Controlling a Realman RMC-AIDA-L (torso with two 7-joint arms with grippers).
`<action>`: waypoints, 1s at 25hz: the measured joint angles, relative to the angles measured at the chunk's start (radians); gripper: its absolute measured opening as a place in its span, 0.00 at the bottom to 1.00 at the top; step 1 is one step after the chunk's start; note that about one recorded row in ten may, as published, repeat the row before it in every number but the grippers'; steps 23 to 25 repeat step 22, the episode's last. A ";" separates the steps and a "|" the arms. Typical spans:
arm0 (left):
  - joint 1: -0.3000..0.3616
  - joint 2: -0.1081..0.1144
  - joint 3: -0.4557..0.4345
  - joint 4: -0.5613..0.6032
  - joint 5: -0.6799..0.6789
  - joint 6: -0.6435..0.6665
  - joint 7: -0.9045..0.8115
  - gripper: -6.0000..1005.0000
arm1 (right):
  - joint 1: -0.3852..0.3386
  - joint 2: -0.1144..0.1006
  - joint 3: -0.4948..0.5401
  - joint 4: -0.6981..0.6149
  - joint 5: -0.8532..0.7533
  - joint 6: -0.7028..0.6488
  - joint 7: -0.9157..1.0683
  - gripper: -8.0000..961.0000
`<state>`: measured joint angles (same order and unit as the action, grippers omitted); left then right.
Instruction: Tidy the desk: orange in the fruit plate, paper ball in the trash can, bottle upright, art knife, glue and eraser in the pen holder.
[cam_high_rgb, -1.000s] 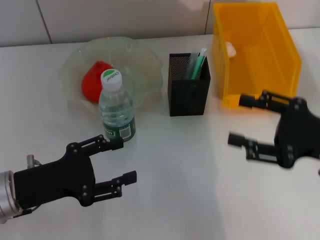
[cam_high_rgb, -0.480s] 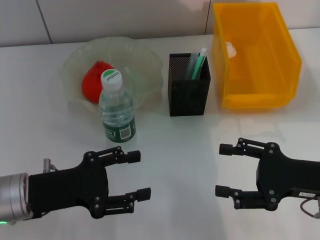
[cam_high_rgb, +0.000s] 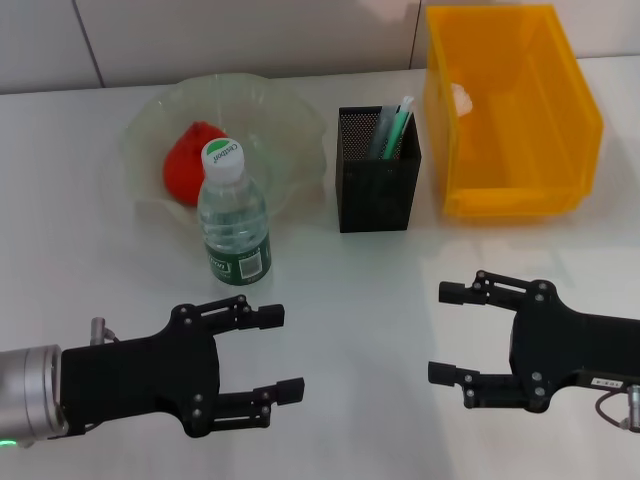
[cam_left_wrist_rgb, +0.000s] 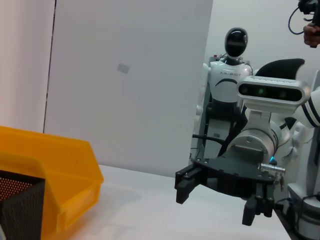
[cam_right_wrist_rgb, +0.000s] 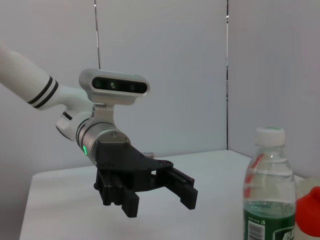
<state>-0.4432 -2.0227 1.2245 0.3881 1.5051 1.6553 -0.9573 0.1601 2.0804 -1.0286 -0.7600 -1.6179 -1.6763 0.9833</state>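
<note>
A clear water bottle (cam_high_rgb: 232, 215) with a white cap stands upright in front of the pale green fruit plate (cam_high_rgb: 290, 120), which holds the orange (cam_high_rgb: 192, 160). The black mesh pen holder (cam_high_rgb: 377, 190) holds several slim items. A white paper ball (cam_high_rgb: 460, 97) lies in the yellow trash bin (cam_high_rgb: 520, 190). My left gripper (cam_high_rgb: 285, 352) is open and empty near the table's front left, below the bottle. My right gripper (cam_high_rgb: 441, 332) is open and empty at the front right, below the bin. The right wrist view shows the bottle (cam_right_wrist_rgb: 265, 185) and the left gripper (cam_right_wrist_rgb: 160, 202).
The left wrist view shows the right gripper (cam_left_wrist_rgb: 216, 206), the yellow bin (cam_left_wrist_rgb: 55, 170) and the pen holder's corner (cam_left_wrist_rgb: 17, 200). White tabletop (cam_high_rgb: 360, 330) lies between the two grippers. Another robot (cam_left_wrist_rgb: 227, 65) stands off in the background.
My right gripper has come back from beside the yellow bin to the table's front right. My left gripper has shifted a little right and forward. The objects have not moved.
</note>
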 joint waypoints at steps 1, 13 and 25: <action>0.000 0.000 0.000 0.000 0.000 0.000 0.000 0.77 | 0.000 0.000 0.000 0.000 0.000 0.000 0.000 0.84; -0.003 -0.001 -0.002 0.002 0.000 -0.004 -0.001 0.77 | 0.012 0.003 0.000 0.022 0.004 0.022 -0.001 0.84; -0.003 -0.002 -0.002 0.002 0.000 -0.011 -0.002 0.77 | 0.013 0.003 0.001 0.029 0.003 0.027 -0.002 0.84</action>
